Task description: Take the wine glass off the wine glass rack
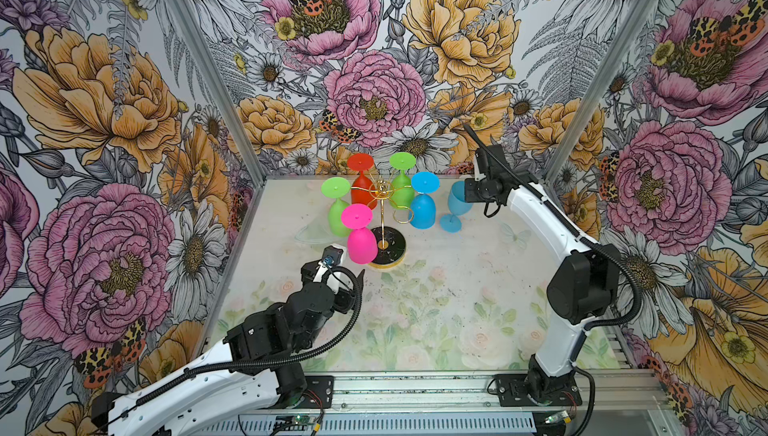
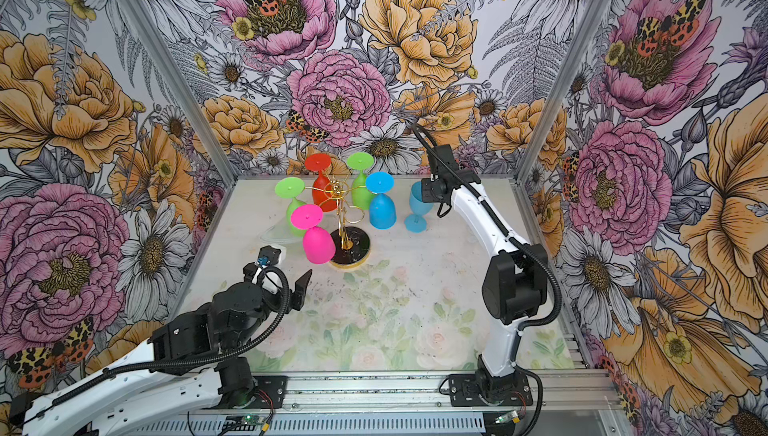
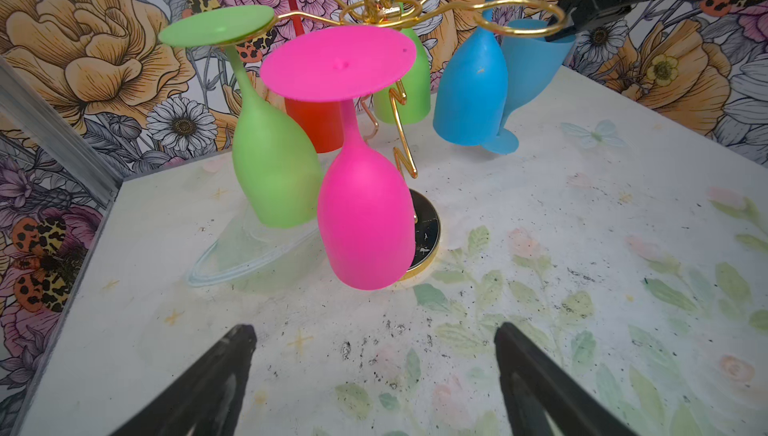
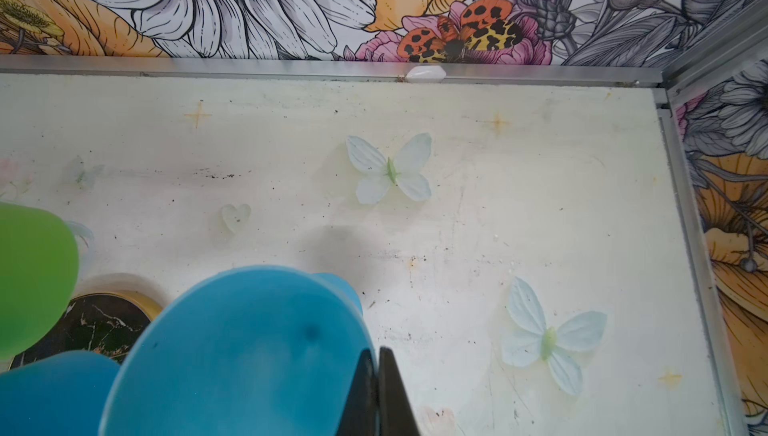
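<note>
Pale blue wine glass (image 1: 457,202) is off the wine glass rack (image 1: 394,247) and sits bowl-up and tilted just to the right of it, right of centre in both top views. The right gripper (image 4: 378,357) has it by the rim. In the right wrist view the two black fingers (image 4: 395,405) are pressed nearly together with the wall of the bowl pinched between them. The foot of the glass is low over the table (image 1: 478,288); whether it touches cannot be told.

The rack stands mid-frame toward the back wall, its black disc base flat on the table. Five glasses hang upside down from its gold loops. A pink glass (image 1: 360,242) is nearest the front, with a green glass (image 1: 337,218) at its left. A red glass (image 1: 362,193) and a second green glass (image 1: 402,191) hang behind, and a darker blue glass (image 1: 423,210) is on the right, just beside the held one.

The left gripper (image 3: 374,332) hangs below and left of the rack in both top views, near the pink glass but apart from it. Its fingers are spread wide, with only bare table between them.
</note>
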You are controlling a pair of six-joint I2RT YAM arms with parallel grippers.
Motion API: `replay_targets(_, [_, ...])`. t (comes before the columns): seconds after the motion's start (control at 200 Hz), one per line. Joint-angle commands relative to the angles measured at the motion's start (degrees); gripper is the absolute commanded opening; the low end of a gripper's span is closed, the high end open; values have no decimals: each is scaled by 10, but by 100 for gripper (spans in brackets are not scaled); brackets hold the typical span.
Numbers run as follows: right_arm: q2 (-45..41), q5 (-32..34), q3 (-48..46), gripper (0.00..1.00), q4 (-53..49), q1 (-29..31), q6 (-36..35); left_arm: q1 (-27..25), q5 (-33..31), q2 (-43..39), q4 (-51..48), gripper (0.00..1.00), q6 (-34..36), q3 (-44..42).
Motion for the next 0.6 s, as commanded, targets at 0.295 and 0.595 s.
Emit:
replay_targets(0.295, [96, -5, 114, 0, 31, -4, 5, 32, -22, -16, -43, 93, -17, 28])
replay_targets(0.595, [150, -12, 161, 0, 35, -3, 12, 70, -11, -11, -40, 93, -14, 34])
